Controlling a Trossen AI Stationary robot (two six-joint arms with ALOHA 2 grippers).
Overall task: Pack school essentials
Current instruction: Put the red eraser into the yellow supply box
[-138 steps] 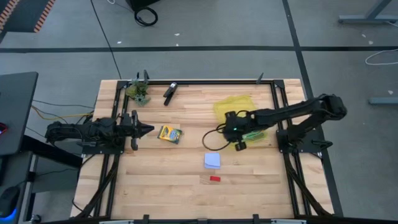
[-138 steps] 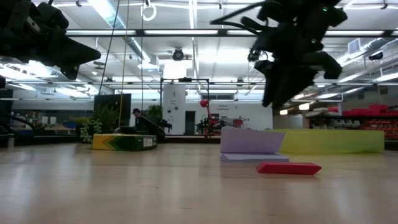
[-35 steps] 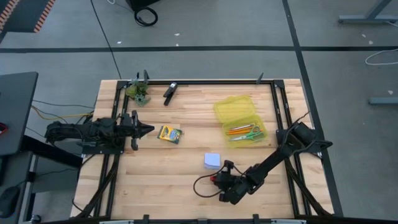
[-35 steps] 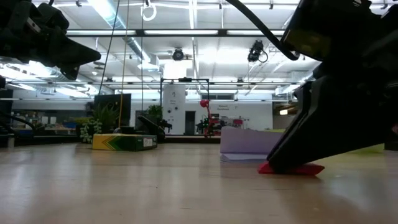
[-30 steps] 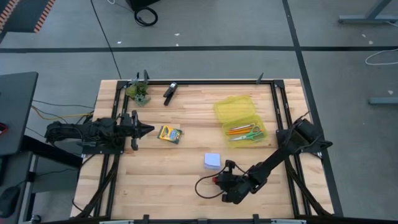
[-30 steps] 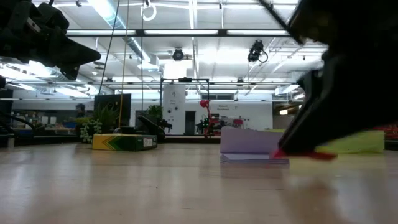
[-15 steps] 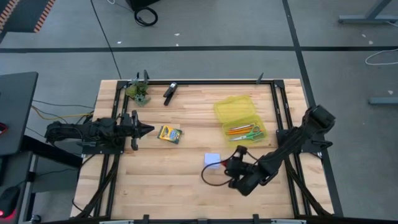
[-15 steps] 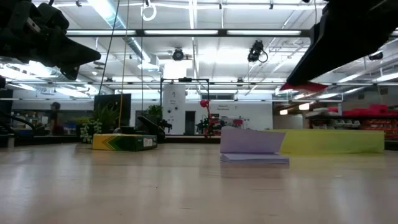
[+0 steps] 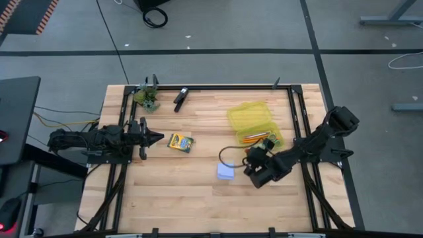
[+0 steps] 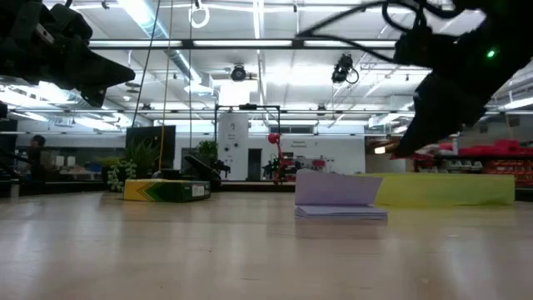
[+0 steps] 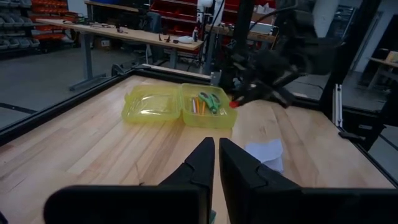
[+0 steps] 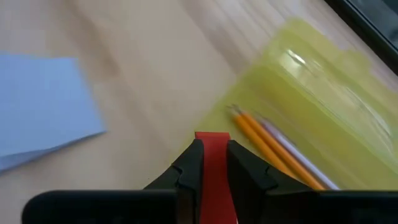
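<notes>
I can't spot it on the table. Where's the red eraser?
In the right wrist view the red eraser sits clamped in the right gripper, raised between the note pad and the yellow case.

Counted on the bench (image 9: 165, 192): one yellow case (image 9: 251, 119), one scissors (image 11: 210, 99), two orange pencils (image 12: 273, 152), one pen (image 12: 292, 154), one note pad (image 9: 225, 171), one red eraser (image 12: 213, 163), one crayon box (image 9: 180, 142), one black stapler (image 9: 180, 98), one leafy clump (image 9: 147, 98).

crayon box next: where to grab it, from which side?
Likely from above, with the fingers closing across its short sides. The crayon box lies flat on the table, slightly skewed, with bare wood all round it, so a top-down pinch looks unobstructed. The left gripper sits shut right beside it; the right gripper is busy, shut on the red eraser.
</notes>
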